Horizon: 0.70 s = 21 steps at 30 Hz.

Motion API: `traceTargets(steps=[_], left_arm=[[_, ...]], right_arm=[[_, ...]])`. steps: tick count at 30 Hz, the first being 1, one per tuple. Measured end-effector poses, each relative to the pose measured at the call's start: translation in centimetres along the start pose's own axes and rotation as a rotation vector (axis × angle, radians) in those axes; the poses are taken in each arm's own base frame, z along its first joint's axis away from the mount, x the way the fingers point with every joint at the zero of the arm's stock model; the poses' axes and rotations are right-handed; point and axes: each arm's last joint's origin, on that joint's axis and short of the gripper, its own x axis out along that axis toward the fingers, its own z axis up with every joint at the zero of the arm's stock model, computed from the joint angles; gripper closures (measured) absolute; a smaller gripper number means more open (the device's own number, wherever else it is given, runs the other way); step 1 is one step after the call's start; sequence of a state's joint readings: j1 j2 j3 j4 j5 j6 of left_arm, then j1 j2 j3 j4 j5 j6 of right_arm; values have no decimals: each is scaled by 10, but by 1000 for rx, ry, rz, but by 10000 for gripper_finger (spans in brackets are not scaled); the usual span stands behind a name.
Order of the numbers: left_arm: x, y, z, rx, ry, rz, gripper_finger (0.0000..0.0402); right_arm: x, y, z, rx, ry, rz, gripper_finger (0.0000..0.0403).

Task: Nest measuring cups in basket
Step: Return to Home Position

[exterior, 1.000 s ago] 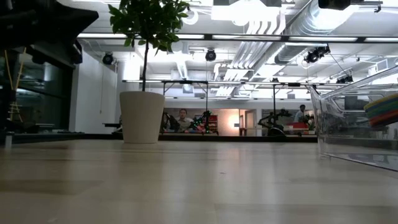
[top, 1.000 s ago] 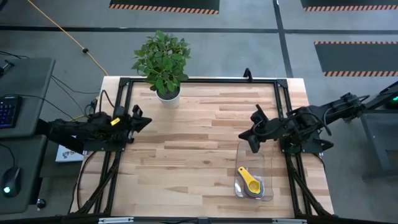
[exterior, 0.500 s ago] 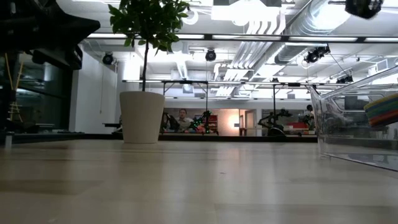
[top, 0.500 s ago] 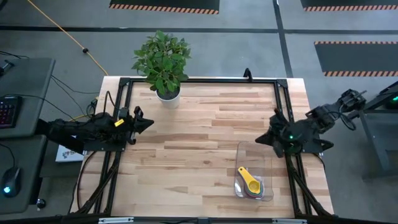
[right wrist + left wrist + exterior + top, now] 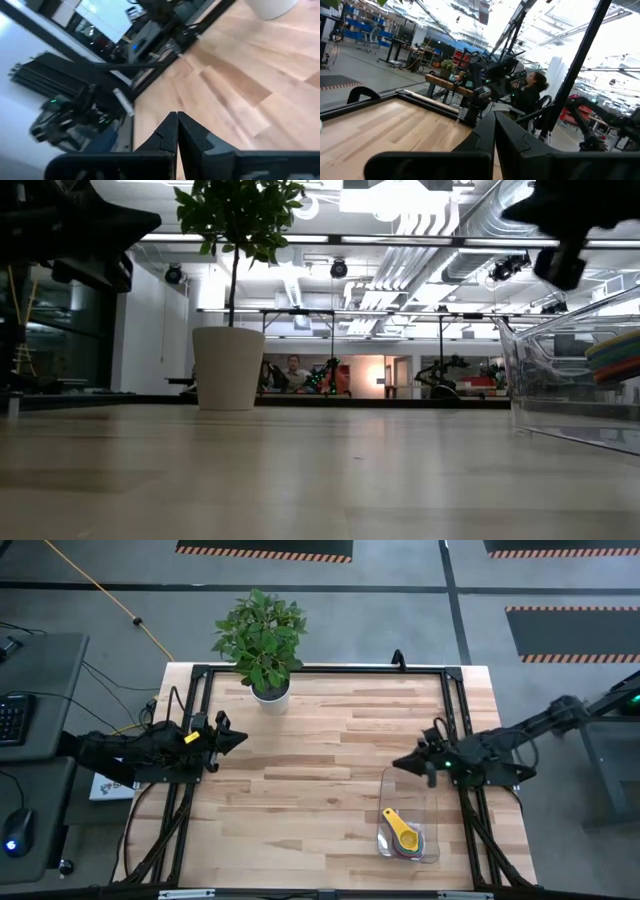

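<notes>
The clear basket [image 5: 408, 795] stands on the table near its right edge, and its wall [image 5: 560, 380] shows in the low view. Inside, the measuring cups [image 5: 403, 836] lie in one stack at the basket's near end, a yellow cup on top, with green, red and light blue rims below. In the low view the stack [image 5: 615, 352] shows through the wall. My right gripper [image 5: 400, 764] [image 5: 177, 119] is shut and hangs just beyond the basket's far end, touching nothing. My left gripper [image 5: 238, 737] [image 5: 494, 122] is shut and waits at the table's left edge.
A white plant pot [image 5: 270, 692] with a leafy plant [image 5: 260, 635] stands at the table's far edge, left of centre. A black frame rail [image 5: 320, 668] runs round the tabletop. Bare wood [image 5: 320, 780] lies between the two arms.
My right gripper has drawn back toward the table's right edge, then reached out again and come down lower, ending just beyond the basket's far end. The basket and the cups have stayed where they were.
</notes>
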<state>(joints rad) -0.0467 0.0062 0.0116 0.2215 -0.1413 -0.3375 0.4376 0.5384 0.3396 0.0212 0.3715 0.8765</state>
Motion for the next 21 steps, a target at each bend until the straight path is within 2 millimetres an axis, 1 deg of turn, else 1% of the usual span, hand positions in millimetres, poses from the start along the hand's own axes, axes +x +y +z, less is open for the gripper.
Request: traceTargets(steps=[2, 4, 8, 11, 15, 18, 21], left_arm=[[0, 0, 0, 0, 0, 0, 402], [0, 0, 0, 0, 0, 0, 402], [0, 0, 0, 0, 0, 0, 402], [0, 0, 0, 0, 0, 0, 402], [0, 0, 0, 0, 0, 0, 402], [0, 0, 0, 0, 0, 0, 402], [0, 0, 0, 0, 0, 0, 402]], right_arm=[[9, -10, 2, -8, -7, -13, 403], [16, -17, 10, -34, -9, 0, 403], [20, -34, 24, -140, -32, -45, 403], [14, -38, 35, -185, -72, -33, 403], [0, -35, 40, -249, -106, 18, 403], [-12, -40, 34, -259, -162, 42, 403], [-20, -54, 21, -207, -217, 38, 403]])
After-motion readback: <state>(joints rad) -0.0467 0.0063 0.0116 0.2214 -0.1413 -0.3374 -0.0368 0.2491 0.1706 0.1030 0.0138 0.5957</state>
